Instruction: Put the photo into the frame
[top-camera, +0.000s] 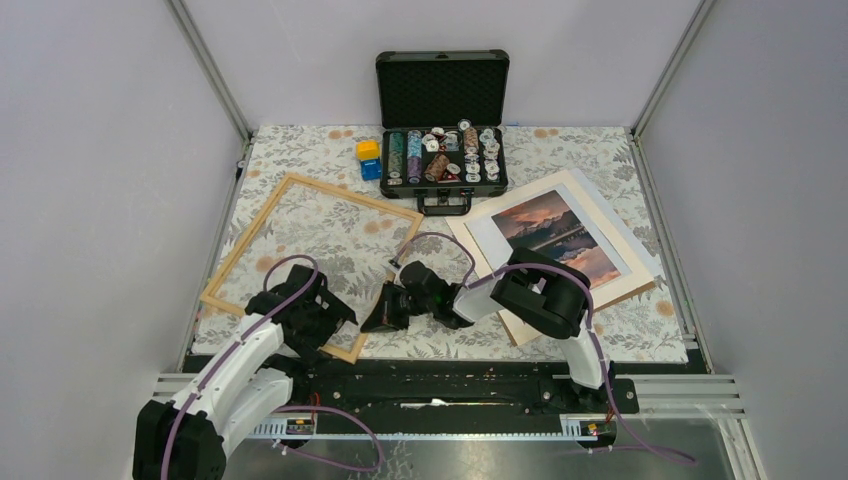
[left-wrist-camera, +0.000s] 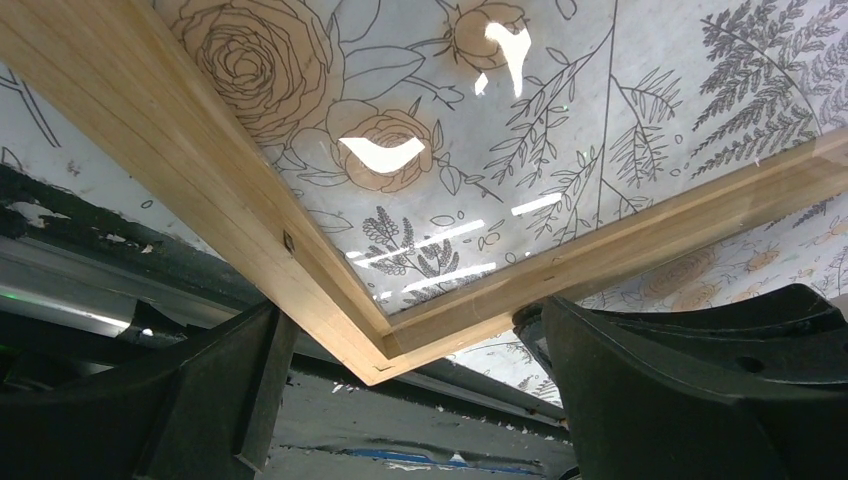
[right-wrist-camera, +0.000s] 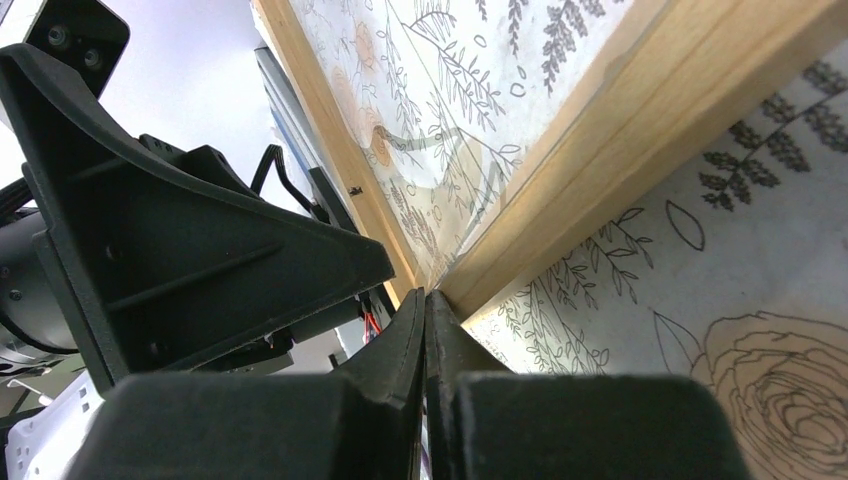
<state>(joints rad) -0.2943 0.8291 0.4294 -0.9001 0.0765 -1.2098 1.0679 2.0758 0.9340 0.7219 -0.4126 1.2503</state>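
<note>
Because the right arm (top-camera: 540, 295) crossed over it, the near corner of the photo (top-camera: 555, 235) was covered. The rest showed on the right of the table, lying on a pale sheet (top-camera: 628, 238) whose near edge was also hidden. Whether the right gripper's tips actually touched the wood could not be made out from above.

The frame (top-camera: 247, 238) lay flat on the flowered cloth (top-camera: 290, 150) at the left, well apart from the photo, with a clear pane in it catching the lights. Behind both stood an open black case (top-camera: 442, 90) filled with chips (top-camera: 445, 155), with a yellow block (top-camera: 368, 150) and a blue block (top-camera: 371, 168) just beside it.

The left gripper (top-camera: 335, 330) was spread wide, its fingers (left-wrist-camera: 200, 400) on either side of the frame's near corner and clasping nothing. The right gripper (top-camera: 378, 318) was clenched, finger against finger, with nothing between them and its tips at the outer edge of the frame's near right rail.
</note>
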